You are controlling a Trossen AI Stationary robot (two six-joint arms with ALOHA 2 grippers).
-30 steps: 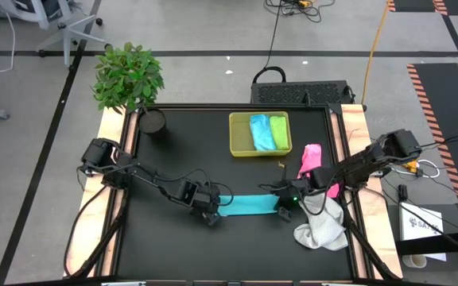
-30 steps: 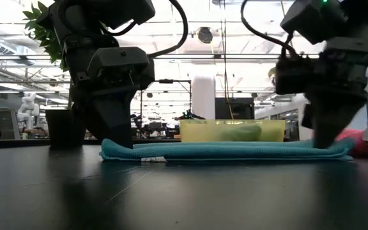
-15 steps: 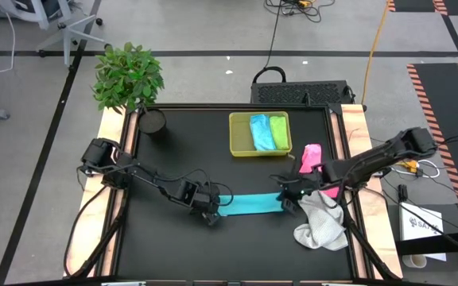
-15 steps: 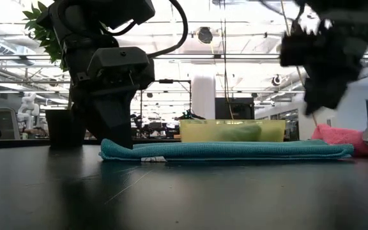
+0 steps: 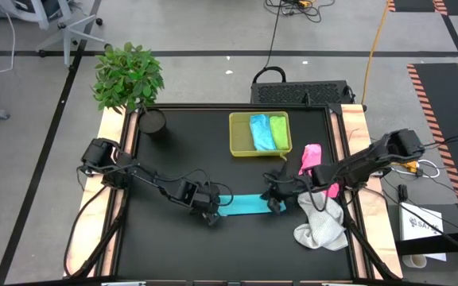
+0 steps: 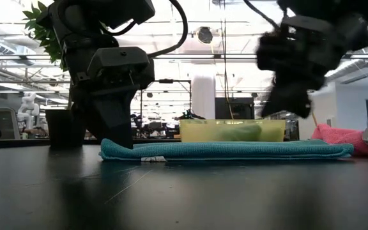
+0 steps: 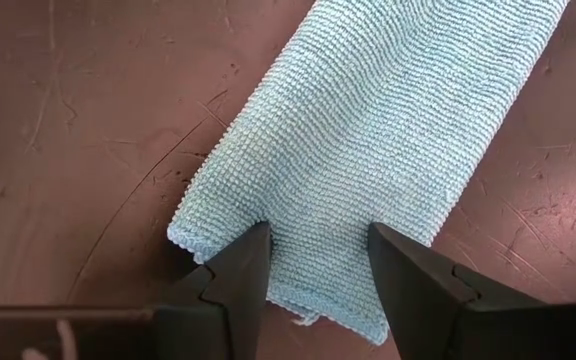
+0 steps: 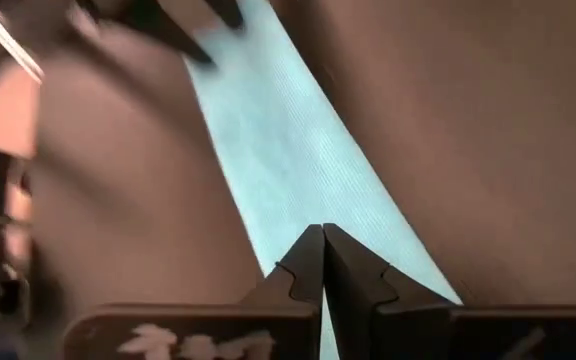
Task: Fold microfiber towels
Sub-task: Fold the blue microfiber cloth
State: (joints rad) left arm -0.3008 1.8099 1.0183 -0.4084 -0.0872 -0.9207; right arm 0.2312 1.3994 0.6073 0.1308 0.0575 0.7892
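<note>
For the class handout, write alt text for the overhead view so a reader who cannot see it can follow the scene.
A teal towel, folded into a strip, lies on a black table between two robot arms: the left gripper open on one end, the shut right gripper above the other. A yellow tray holds blue and green towels; pink and white towels lie at right.

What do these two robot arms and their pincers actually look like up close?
Both arms are black and slender, built of jointed segments, with loose black cables looping alongside them. Each ends in a boxy black head carrying two flat, tapering dark fingers. The left gripper shows wedge-shaped fingers with stepped outer edges. The right gripper has the same notched fingers, plus pale lettering on its body.
</note>
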